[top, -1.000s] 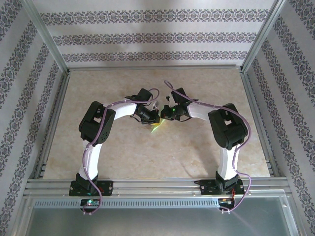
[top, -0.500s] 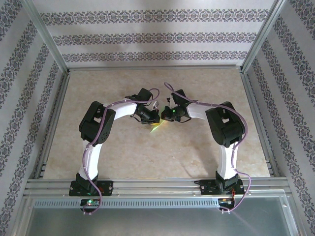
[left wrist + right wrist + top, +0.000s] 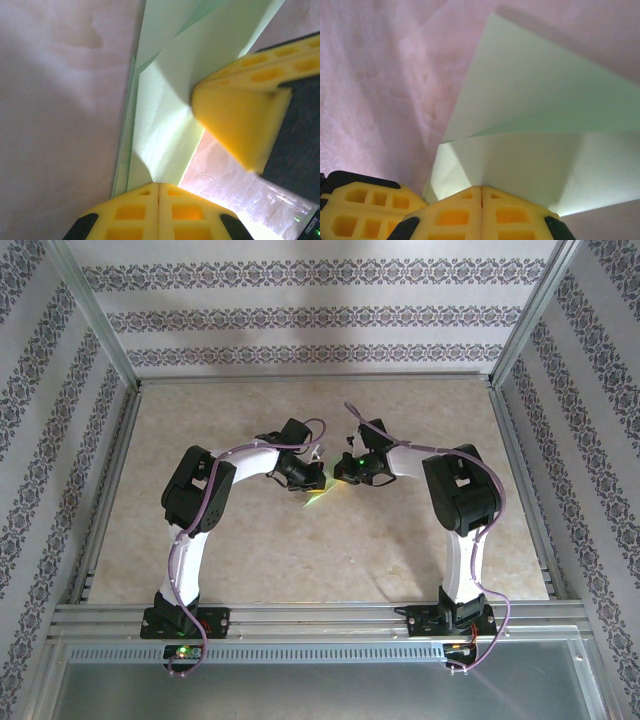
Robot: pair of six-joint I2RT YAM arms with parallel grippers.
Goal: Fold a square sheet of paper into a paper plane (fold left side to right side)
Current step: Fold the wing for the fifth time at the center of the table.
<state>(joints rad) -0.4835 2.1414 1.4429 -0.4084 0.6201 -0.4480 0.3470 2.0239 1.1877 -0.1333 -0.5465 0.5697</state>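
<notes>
Folded green paper (image 3: 530, 115) sits mid-table (image 3: 250, 550), layered and diagonally creased. Left fingers (image 3: 145, 192) closed, pinching its edge; right fingers (image 3: 465, 200) closed on a crease corner. Judged mid-fold. Next: one pinch anchors, the other slides right along the folded paper and off it.

The thin light green folded paper (image 3: 545, 100) is smooth and matt, the yellow finger pads (image 3: 130, 212) look like matt plastic with square holes, the pale stone-look table top (image 3: 300, 560) is smooth and a bit shiny, and the silver rails (image 3: 320, 612) along its near edge are bare metal.
</notes>
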